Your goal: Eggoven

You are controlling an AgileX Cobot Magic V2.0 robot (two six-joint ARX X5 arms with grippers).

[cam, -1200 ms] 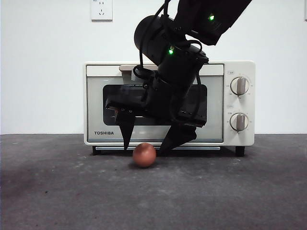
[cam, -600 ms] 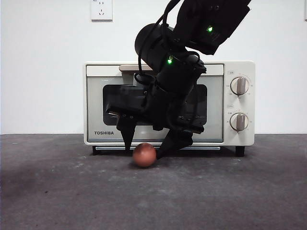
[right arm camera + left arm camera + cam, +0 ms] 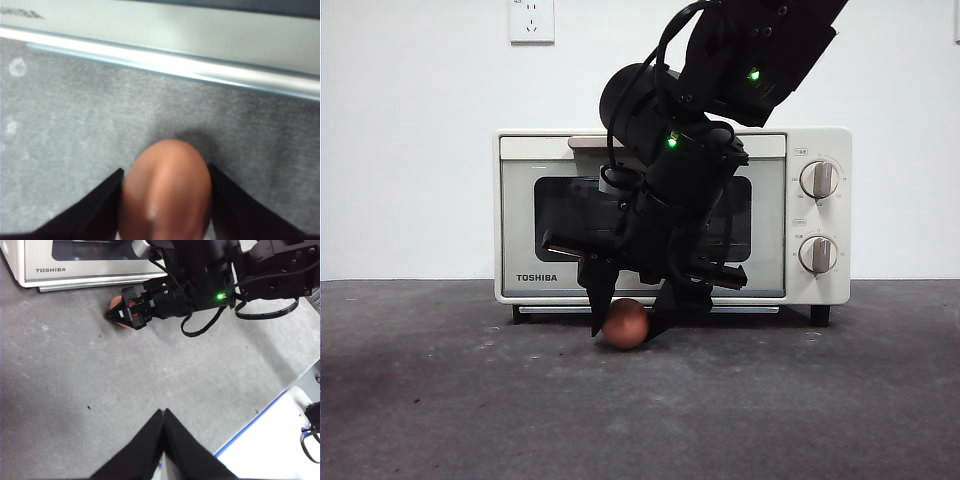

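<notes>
The orange-brown egg (image 3: 625, 323) lies on the dark table just in front of the cream Toshiba oven (image 3: 530, 147), whose door is closed. My right gripper (image 3: 625, 331) comes down from the upper right, with one black jaw against each side of the egg. In the right wrist view the egg (image 3: 165, 192) fills the gap of the gripper (image 3: 167, 202), with the oven's bottom edge (image 3: 160, 65) behind. My left gripper (image 3: 163, 412) is shut and empty, held high and back; its view shows the right gripper (image 3: 120, 315) at the egg (image 3: 116, 303).
The oven's two knobs (image 3: 819, 180) are at its right side. A wall socket (image 3: 531, 20) is above the oven. In the left wrist view the table's blue-lined edge (image 3: 260, 415) and a white surface (image 3: 280, 445) lie beside the grey mat.
The right gripper has come down a little and its jaws have closed in from either side until they rest against the egg. The egg stays in place.
</notes>
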